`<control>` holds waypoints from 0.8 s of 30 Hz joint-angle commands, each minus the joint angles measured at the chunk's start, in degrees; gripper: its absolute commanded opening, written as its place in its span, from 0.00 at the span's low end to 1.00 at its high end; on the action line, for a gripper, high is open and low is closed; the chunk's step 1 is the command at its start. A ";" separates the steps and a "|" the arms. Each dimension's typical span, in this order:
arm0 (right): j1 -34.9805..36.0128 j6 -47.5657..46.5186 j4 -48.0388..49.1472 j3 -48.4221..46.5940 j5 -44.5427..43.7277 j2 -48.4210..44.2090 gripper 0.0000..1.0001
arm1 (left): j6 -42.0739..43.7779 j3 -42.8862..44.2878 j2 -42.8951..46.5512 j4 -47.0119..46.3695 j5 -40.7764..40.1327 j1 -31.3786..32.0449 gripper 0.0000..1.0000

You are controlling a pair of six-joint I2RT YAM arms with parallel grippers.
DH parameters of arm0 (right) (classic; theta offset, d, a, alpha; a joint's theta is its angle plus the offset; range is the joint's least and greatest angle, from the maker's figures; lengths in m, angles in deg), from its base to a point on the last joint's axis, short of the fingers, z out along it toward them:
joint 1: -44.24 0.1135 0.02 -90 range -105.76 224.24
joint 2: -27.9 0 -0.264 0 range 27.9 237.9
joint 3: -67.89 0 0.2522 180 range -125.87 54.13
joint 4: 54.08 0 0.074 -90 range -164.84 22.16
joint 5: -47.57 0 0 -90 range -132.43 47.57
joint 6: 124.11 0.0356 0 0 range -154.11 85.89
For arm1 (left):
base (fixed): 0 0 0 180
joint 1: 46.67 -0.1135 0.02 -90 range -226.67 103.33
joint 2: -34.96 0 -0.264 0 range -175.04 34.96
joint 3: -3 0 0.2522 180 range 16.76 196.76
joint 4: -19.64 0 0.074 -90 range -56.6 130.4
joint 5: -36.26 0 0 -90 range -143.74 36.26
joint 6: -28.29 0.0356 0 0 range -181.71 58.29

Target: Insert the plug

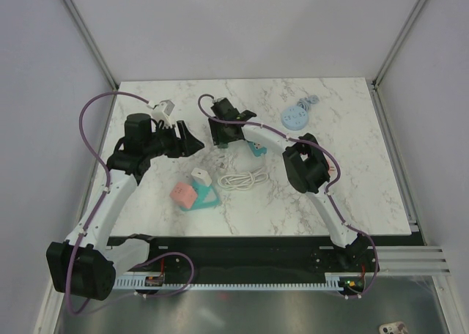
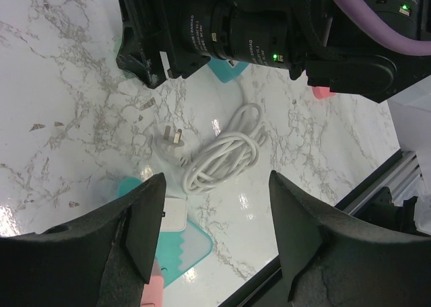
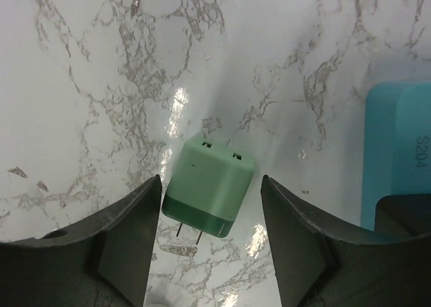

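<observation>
Centre of the right wrist view: green plug (image 3: 207, 194), lying on its side on the marble worktop (image 3: 81, 85), two prongs pointing to the lower edge, two slots on its upper face.

- Right tool (image 3: 210, 179): fingers spread, one on each side of the green plug and not clamped on it. The straddle suits a pick-up by the flat sides.
- Teal block (image 3: 397, 152), right edge of the same view: marked S204, with a dark part at its lower corner.
- Left tool (image 2: 215, 179): spread, holding nothing, hovering to the left of the white cable (image 2: 225, 155), which lies coiled with its pronged end (image 2: 172, 140) free at the left.
- Teal cradle (image 2: 192, 246), lower left of the left wrist view: holds a white cube (image 2: 174, 216), possibly the socket, though its face is hidden. A pink block (image 1: 183, 194) sits against it.
- Blue disc (image 1: 295, 118), upper right of the top view: well apart, unused.
</observation>
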 commanded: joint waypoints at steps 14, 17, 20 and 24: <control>-0.47 5.97 3.29 -1.86 -1.15 -6.13 0.27 | -0.88 -0.94 1.68 -2.98 -0.32 -0.44 0.69; -0.47 6.49 4.16 2.25 0.78 -12.27 0.24 | -1.40 -0.76 1.15 -3.15 -0.41 -0.27 0.69; -0.39 8.86 8.20 10.23 3.58 -20.87 0.22 | -2.29 -0.67 1.94 -4.29 -1.90 0.26 0.69; -0.47 16.67 26.40 26.94 11.75 -32.93 0.17 | -3.51 -1.20 4.75 -6.66 -5.50 2.45 0.68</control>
